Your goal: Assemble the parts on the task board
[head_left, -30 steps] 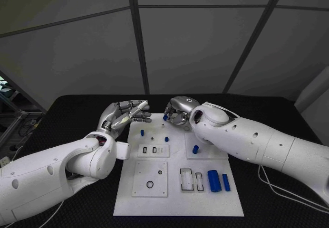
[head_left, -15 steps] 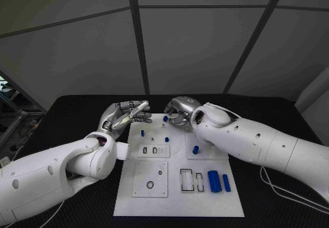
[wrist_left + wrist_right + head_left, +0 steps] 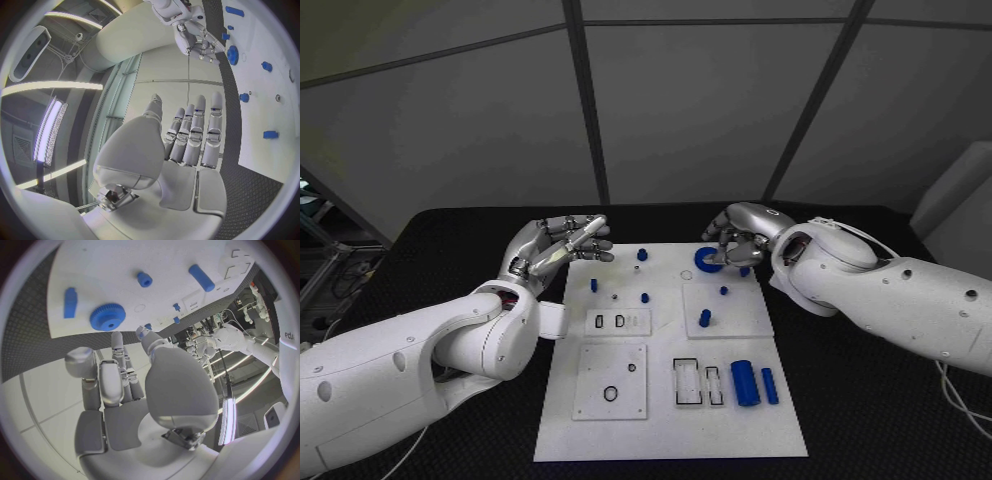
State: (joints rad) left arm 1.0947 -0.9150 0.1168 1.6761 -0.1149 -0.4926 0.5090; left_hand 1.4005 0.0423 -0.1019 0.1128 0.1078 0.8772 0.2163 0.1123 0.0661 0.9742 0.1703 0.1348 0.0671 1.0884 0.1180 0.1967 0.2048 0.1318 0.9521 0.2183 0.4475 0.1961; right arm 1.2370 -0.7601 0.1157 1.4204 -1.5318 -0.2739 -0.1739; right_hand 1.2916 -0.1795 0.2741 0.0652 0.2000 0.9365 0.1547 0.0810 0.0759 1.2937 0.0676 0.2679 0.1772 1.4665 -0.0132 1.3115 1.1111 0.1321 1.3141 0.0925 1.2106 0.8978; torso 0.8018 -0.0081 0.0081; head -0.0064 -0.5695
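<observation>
Lower centre of my head view, white rectangular task board point(image 3: 675, 420) on the black table point(image 3: 877, 420), my right hand point(image 3: 737, 238) hovering by the blue toothed gear point(image 3: 710, 265), fingers loosely curled, holding nothing, my left hand point(image 3: 563, 243) raised at the board's upper left, fingers straight, empty, blue cylinder point(image 3: 744, 382) lower right.

We reach in with both white arms. Our left silver robot hand point(image 3: 560, 243) is raised with its fingers point(image 3: 195, 131) extended side by side, holding nothing. Our right silver robot hand point(image 3: 738, 236) bends downward, fingers point(image 3: 109, 375) slightly curled and apart, also holding nothing.
</observation>
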